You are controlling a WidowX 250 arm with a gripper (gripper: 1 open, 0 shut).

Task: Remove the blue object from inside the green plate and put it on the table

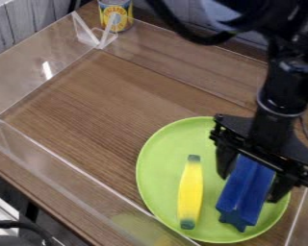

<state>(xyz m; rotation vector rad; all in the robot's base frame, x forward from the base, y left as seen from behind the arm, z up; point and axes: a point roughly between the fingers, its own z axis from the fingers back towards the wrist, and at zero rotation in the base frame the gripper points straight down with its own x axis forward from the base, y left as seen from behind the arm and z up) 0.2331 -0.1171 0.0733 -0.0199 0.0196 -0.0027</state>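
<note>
The blue object (246, 190) lies inside the green plate (160, 159) on its right half, long axis running toward the camera. My gripper (258, 171) hangs straight down over the block's far end, open, one black finger on each side of it. I cannot tell whether the fingers touch the block. The arm hides the block's far tip. The plate rests on the brown wood-grain table (105, 96) at the near right.
A slim yellow banana-shaped piece (191, 190) lies in the plate left of the blue block. Clear acrylic walls (41, 67) edge the table. A yellow can (115, 13) stands beyond the far wall.
</note>
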